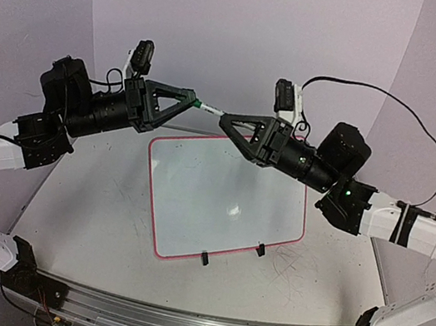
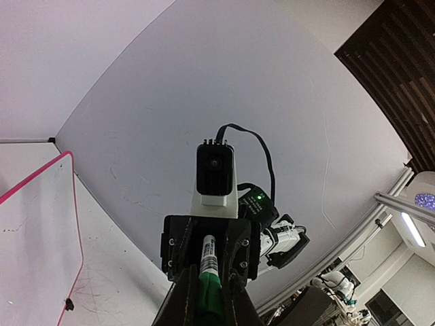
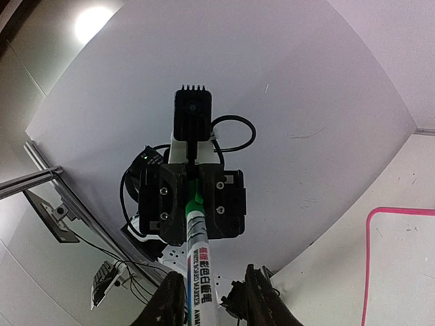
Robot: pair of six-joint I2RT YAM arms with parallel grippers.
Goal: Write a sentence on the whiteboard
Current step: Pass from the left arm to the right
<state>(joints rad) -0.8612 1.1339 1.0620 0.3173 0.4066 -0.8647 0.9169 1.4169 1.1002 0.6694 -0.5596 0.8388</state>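
The whiteboard [image 1: 227, 207] lies flat on the table, glossy white with a pink rim; its edge also shows in the left wrist view [image 2: 34, 231] and the right wrist view [image 3: 408, 272]. No sentence is in view on it. High above its far edge the two arms meet tip to tip around a green-capped marker [image 1: 209, 108]. My left gripper [image 1: 191, 99] is shut on the marker's green cap end [image 2: 209, 292]. My right gripper [image 1: 227, 122] stands open around the white barrel [image 3: 200, 251], which rests against one finger with a gap to the other.
Two small black clips [image 1: 204, 258] [image 1: 260, 250] sit on the board's near edge. Grey scribble marks [image 1: 293, 265] cover the tabletop to the right of the board. A metal rail [image 1: 190, 323] runs along the table's near edge between the arm bases.
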